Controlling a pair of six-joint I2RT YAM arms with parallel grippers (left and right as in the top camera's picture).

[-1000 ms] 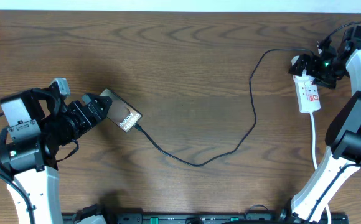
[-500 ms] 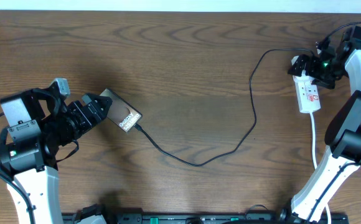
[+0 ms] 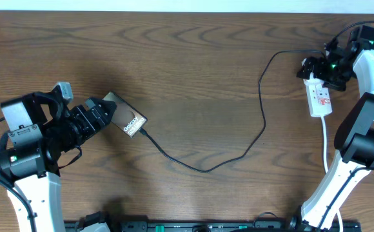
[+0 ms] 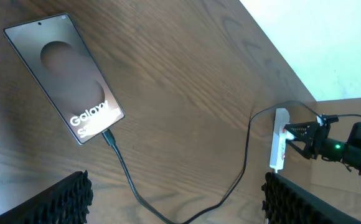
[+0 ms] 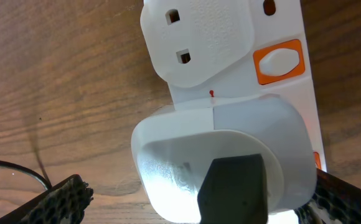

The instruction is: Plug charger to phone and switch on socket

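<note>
The phone (image 3: 126,120) lies flat on the table, also in the left wrist view (image 4: 62,71), its lettering facing up. The black charger cable (image 3: 203,169) meets the phone's lower edge (image 4: 107,135) and loops right to the round white adapter (image 5: 224,158), which sits on the far end of the white power strip (image 3: 320,98). An orange switch (image 5: 280,60) shows on the strip (image 5: 280,25). My left gripper (image 3: 102,111) is open and empty just left of the phone. My right gripper (image 3: 313,67) is open, with a finger on each side of the adapter.
The strip's white cord (image 3: 326,145) runs toward the near edge beside the right arm. The cable's slack crosses the middle of the wooden table (image 3: 187,58). A black rail (image 3: 193,225) lies along the front edge.
The right gripper has stayed over the adapter. The left arm, phone and cable have not moved.
</note>
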